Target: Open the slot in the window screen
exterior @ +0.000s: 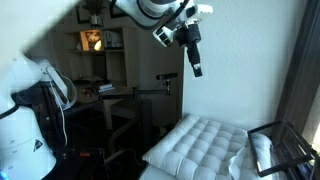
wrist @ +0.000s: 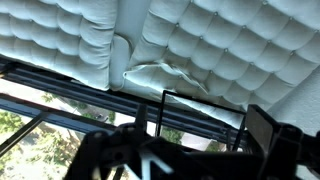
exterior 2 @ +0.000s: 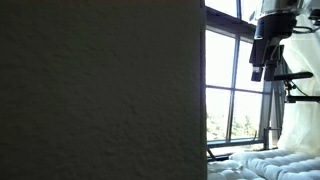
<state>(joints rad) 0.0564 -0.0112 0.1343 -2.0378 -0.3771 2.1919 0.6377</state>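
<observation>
Pincer (exterior: 197, 68) hanging high above the quilted white mattress (exterior: 200, 142), jaws standing apart and holding nothing, window (exterior 2: 232, 75) rising just beyond the mattress, its screen slot being too indistinct to locate.

A white quilted, tufted mattress (exterior: 200, 142) carries everything here. At one end lies a thin black rectangular frame (exterior: 284, 131) (beside it, a crumpled white cloth (exterior: 262, 155)).

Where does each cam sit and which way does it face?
In an exterior view: inside the room, facing shelves; arm and hand over the white cushion.
In an exterior view: beside a textured wall, facing the window; hand shows.
Wrist view: looks down on cushion and window frame; open hand at bottom.
All share the cushion.
</observation>
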